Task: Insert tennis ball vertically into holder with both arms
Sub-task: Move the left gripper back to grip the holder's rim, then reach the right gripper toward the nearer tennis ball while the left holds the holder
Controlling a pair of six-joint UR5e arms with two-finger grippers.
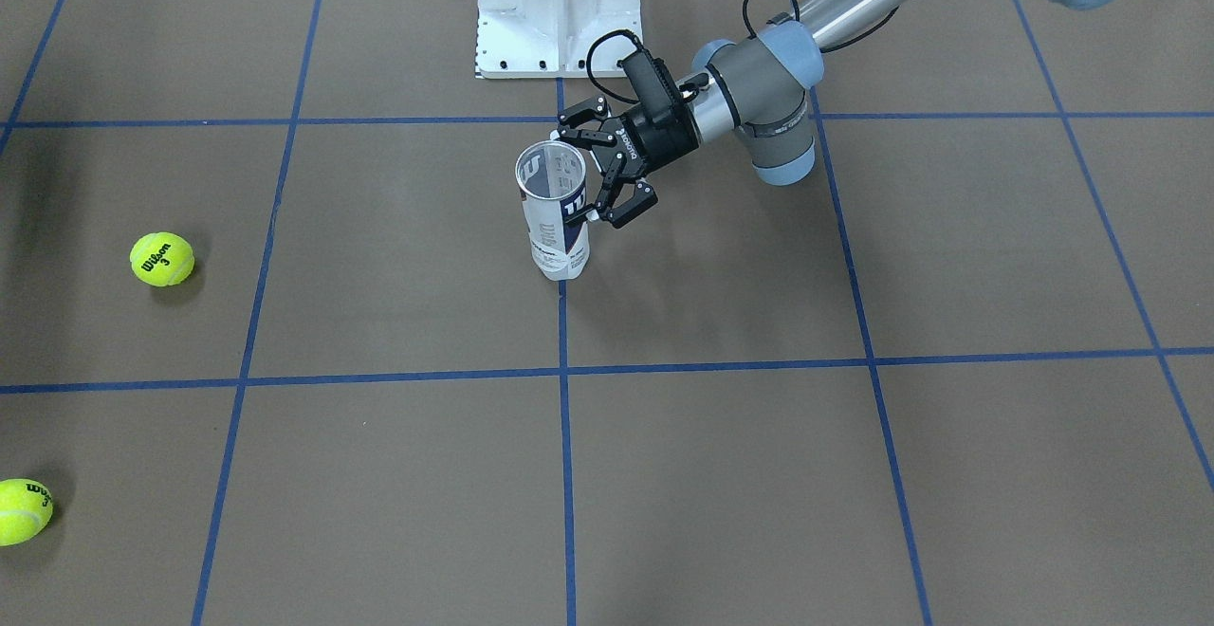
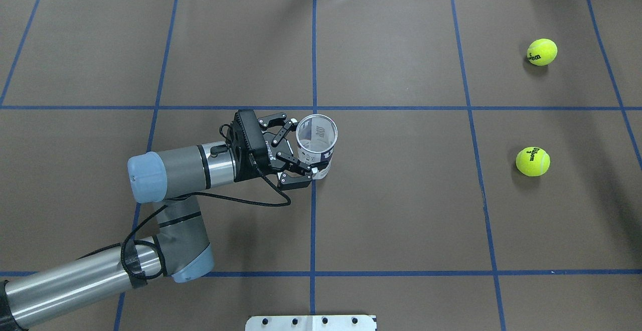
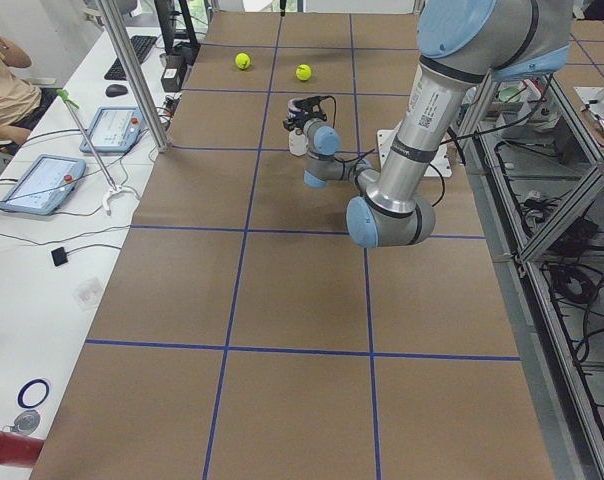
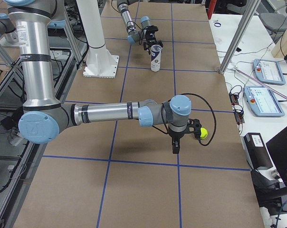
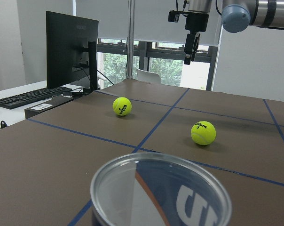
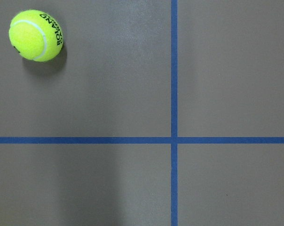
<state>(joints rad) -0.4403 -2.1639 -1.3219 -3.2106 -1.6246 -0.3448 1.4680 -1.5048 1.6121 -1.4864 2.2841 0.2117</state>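
Left arm (image 2: 170,170) outstretched low, jaws spread at upright holder (image 2: 317,143).

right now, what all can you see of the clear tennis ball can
The holder is a clear plastic can with a metal rim and a white-and-navy label bearing a white W. It stands upright on the brown table, on a blue tape line, mouth open and empty. The open left gripper flanks its upper half; contact is unclear.
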